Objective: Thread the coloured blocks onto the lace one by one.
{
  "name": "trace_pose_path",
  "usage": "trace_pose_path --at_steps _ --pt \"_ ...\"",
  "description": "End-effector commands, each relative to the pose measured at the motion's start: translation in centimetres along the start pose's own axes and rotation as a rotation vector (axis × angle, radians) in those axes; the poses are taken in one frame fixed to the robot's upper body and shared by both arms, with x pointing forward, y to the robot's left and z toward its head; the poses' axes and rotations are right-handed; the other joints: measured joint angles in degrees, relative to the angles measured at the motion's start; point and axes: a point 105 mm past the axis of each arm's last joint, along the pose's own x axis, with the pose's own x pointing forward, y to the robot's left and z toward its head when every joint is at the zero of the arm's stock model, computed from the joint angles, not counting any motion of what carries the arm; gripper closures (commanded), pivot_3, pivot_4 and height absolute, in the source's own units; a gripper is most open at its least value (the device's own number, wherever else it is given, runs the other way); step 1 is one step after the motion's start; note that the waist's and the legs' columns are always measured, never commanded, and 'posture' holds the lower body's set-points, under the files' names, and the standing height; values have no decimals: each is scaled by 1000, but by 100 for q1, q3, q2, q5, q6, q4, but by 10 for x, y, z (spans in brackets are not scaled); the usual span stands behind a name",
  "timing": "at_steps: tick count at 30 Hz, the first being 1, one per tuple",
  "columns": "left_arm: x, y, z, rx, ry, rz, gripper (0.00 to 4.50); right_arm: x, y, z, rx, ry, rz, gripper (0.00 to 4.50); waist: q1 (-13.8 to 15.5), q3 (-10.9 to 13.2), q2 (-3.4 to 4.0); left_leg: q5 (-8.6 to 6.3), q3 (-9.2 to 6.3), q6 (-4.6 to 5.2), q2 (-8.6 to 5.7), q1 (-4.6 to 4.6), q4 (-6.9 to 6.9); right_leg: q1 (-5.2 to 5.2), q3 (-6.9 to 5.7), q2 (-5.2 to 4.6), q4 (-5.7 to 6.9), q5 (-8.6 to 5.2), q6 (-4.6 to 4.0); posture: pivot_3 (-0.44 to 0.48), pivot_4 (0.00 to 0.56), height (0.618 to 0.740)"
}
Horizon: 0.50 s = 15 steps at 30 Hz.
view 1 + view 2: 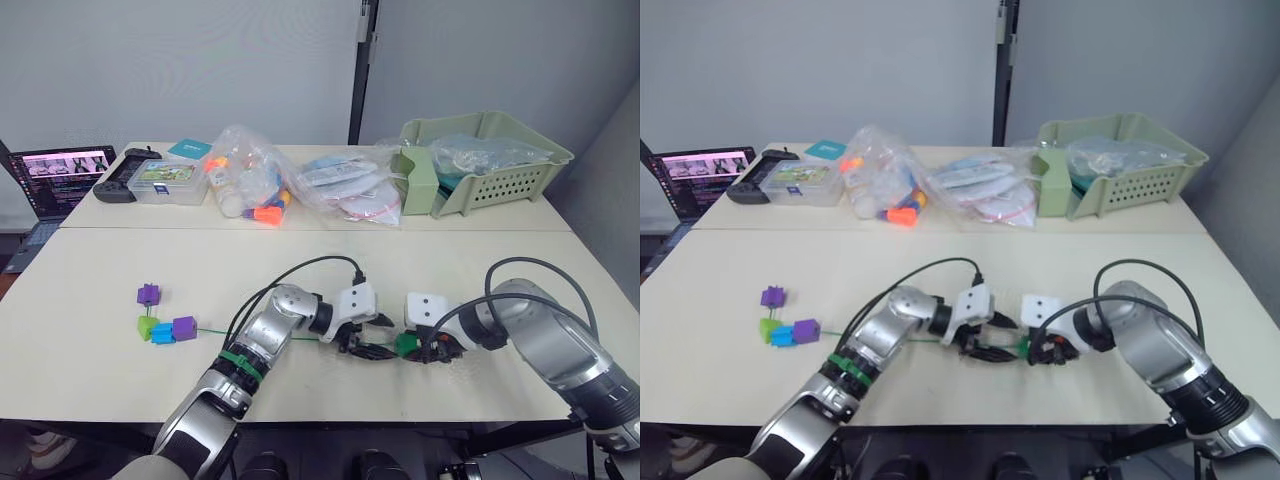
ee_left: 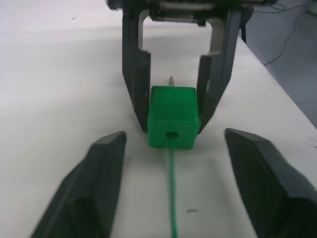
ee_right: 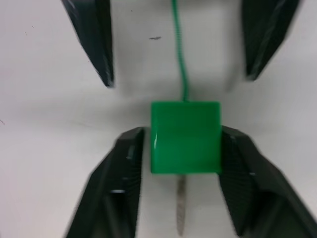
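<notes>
Green block squeezed tight by right gripper, lace poking through. Left gripper spread wide at nine o'clock, holding nothing.

Left hand and right hand meet tip to tip on the table; four coloured blocks lie close together.

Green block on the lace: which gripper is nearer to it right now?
Right. The right gripper is shut on the green block; the left gripper is open just beside it, straddling the lace.
</notes>
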Motion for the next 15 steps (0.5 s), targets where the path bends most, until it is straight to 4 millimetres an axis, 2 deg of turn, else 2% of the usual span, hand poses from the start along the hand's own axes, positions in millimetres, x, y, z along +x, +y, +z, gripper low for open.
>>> trace_pose_path --at_steps 1,3,4,11,15 --pt "-5 2 5 15 -19 21 0 -16 -1 8 1 -43 -17 929 17 0 0 0 -1 0 0 -2 0 -1 0 0 -1 0 0 0 150 737" --pt "-4 1 5 18 -21 18 0 -27 0 3 18 -30 -26 216 47 0 0 0 0 0 -3 -5 0 -2 0 -4 -2 0 0 0 150 737" --pt "-2 -1 7 21 -26 13 0 -33 -1 1 26 -24 -35 57 78 0 0 0 -2 0 -6 -8 1 -2 -1 -7 -2 0 0 0 150 737" --pt "20 -4 14 108 -49 -2 0 -57 -1 -7 75 -12 -106 57 120 0 0 0 -1 0 -9 -12 3 -1 0 -11 -11 0 1 0 150 737" --pt "31 -3 21 147 -72 -1 0 -64 4 -12 109 -16 -128 57 115 1 -1 0 -1 0 -9 -12 3 -1 0 -10 -11 0 0 0 150 737"
